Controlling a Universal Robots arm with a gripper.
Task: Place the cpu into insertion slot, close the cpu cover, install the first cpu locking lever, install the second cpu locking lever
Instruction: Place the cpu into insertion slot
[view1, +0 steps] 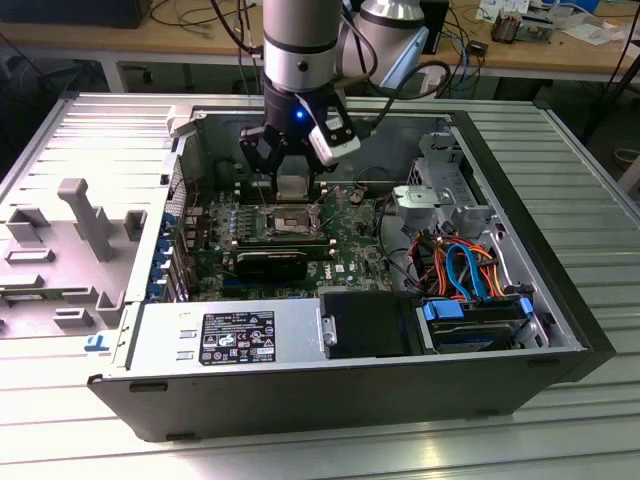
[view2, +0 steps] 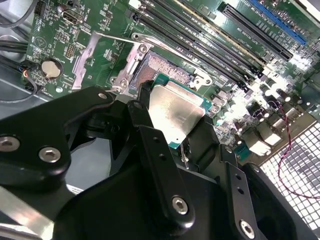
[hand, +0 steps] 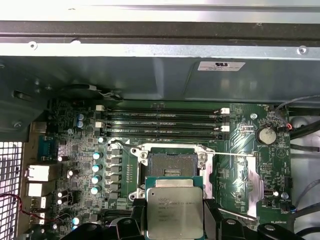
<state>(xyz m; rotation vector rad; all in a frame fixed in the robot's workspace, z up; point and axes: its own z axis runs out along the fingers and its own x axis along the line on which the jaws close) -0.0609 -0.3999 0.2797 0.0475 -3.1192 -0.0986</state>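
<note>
cpu (hand: 175, 212): pinched by two opposite edges, metal top up, held level for a flat drop; hangs above and just short of insertion slot (hand: 174, 165), not seated.
gripper (view1: 291, 178): narrowed onto cpu, one finger each side.
cpu cover (hand: 250, 185): swung open beside slot, leaving socket bare.

the insertion slot (hand: 174, 165) lies bare near the held cpu (hand: 175, 212), open cpu cover (hand: 248, 185) and memory slots (hand: 162, 125) flanking.
</note>
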